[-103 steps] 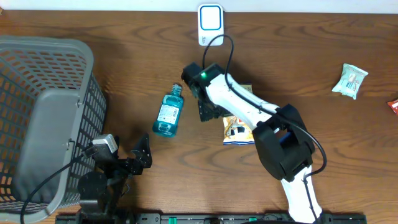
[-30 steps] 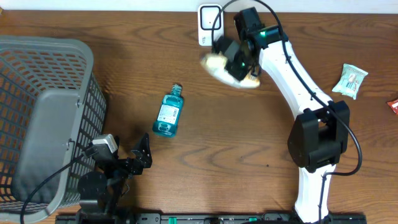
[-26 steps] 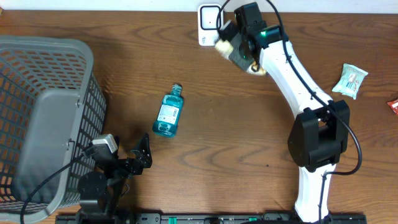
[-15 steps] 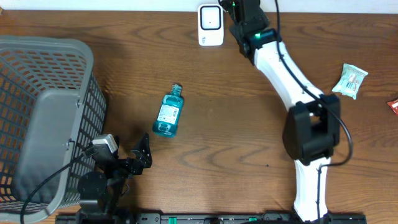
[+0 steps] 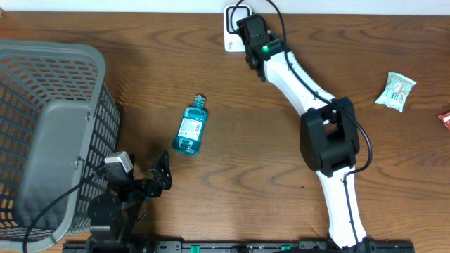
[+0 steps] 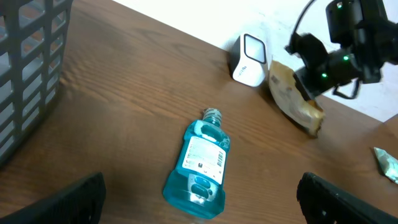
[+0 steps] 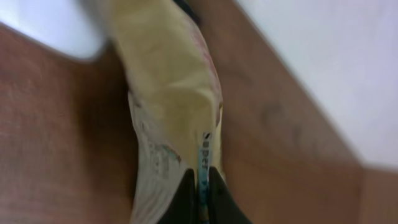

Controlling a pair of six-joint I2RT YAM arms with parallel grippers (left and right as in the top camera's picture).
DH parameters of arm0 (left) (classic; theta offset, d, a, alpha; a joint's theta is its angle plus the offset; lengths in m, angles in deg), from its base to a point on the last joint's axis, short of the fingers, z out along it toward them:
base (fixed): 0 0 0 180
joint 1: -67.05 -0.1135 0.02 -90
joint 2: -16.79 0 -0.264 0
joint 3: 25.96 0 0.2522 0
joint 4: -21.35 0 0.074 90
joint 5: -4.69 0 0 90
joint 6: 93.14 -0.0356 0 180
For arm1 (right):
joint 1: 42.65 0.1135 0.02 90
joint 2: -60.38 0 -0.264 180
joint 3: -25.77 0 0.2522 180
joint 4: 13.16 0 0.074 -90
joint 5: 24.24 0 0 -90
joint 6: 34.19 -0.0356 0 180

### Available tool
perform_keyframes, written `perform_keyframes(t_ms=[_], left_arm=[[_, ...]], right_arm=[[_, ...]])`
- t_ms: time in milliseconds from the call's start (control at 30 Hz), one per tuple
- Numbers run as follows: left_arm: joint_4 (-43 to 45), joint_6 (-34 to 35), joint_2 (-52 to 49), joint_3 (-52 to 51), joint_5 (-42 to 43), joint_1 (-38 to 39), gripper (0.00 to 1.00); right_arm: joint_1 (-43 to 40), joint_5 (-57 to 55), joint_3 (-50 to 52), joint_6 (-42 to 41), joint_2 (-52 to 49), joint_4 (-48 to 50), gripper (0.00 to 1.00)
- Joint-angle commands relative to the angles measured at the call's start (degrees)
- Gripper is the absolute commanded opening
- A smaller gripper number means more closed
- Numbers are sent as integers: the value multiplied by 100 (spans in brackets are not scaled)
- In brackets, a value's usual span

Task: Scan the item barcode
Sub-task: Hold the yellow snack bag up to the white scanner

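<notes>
One pouch (image 6: 293,94) to deal with: tan, flat, crinkled, foil or paper by the look, so probably light and soft, apt to buckle or swing rather than slip. Clamped at one edge seam by right gripper (image 7: 200,186), fingers pressed together on it, rest of pouch hanging free beyond the tips. Found at twelve o'clock of the table (image 5: 281,176), just at three o'clock of scanner (image 6: 250,57) in left wrist view, tilted, lower end close to or on the wood; cannot tell which. Best held by that seam, likely the stiffest part; better not squeezed at the belly, for fear of crumpling the print and hiding the barcode. Barcode itself not made out in any view. Worth keeping the printed face flat toward scanner, given the risk of folding and curling. Probably not fragile, but easily shaken loose from so small a bite if swung fast. At seven o'clock, left gripper (image 5: 162,174), jaws wide apart, holding nothing, well away from pouch. Elsewhere, bottle (image 5: 190,127) lying on its side near centre, basket (image 5: 42,63) at nine o'clock, small packet (image 5: 395,91) at three o'clock, none touching pouch.
</notes>
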Motion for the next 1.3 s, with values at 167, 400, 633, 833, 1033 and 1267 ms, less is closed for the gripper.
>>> perform_keyframes(t_ms=[167, 400, 633, 833, 1033, 1267], left_arm=[[-15, 74, 9, 9, 72, 24, 98], [-15, 72, 9, 9, 72, 24, 98], [-15, 72, 9, 9, 72, 24, 98], [-15, 74, 9, 9, 70, 24, 98], [-15, 74, 9, 9, 70, 24, 98], [-15, 74, 9, 9, 72, 24, 98]], right_arm=[[-293, 1182, -323, -1469, 295, -1552, 54], [-398, 831, -326, -1480, 315, -1718, 99], [-957, 1266, -70, -1110, 299, -1661, 99], [-1526, 2962, 291, -654, 293, -1416, 69], [-1631, 3462, 791, -551, 289, -1073, 10], [-1523, 4725, 686, -544, 575, -1512, 1]])
